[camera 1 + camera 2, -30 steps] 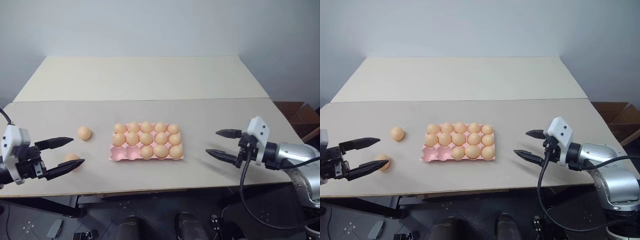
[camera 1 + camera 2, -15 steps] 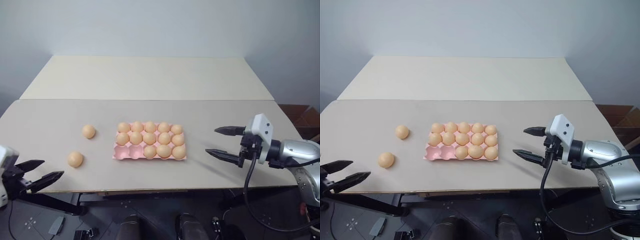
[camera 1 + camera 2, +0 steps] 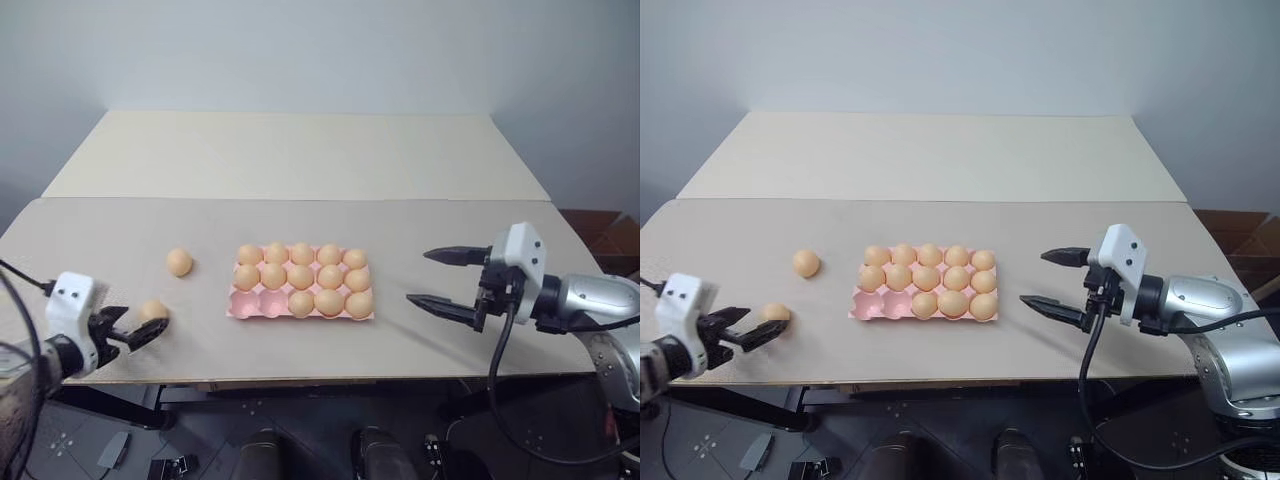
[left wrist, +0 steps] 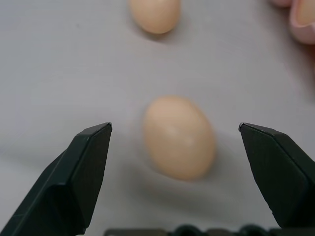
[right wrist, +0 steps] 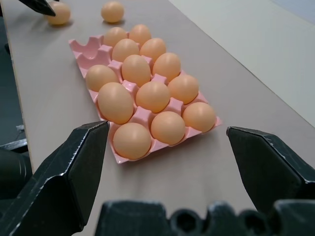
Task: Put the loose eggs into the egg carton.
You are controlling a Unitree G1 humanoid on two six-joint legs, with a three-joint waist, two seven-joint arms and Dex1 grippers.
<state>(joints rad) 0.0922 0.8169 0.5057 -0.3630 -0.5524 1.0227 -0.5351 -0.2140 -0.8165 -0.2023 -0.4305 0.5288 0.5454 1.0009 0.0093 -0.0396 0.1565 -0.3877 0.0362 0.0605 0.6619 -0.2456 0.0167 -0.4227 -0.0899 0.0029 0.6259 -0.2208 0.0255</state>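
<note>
Two loose eggs lie on the table left of the egg carton (image 3: 244,306): a far egg (image 3: 179,262) and a near egg (image 3: 153,310). My left gripper (image 3: 138,330) is low at the table's front left, open, with the near egg (image 4: 179,136) lying between its fingers and a gap on each side. The far egg (image 4: 154,14) lies beyond it. The pink carton (image 5: 86,47) holds several eggs, and its two front-left cups are bare. My right gripper (image 3: 417,276) hovers open and empty to the right of the carton.
The beige table (image 3: 300,160) reaches far back, with a seam running across it behind the carton. Its front edge (image 3: 300,378) runs just under both grippers. A brown box (image 3: 600,225) stands beyond the right edge.
My left gripper has rolled, tipped down and come lower to straddle the near egg. The right gripper has kept its place.
</note>
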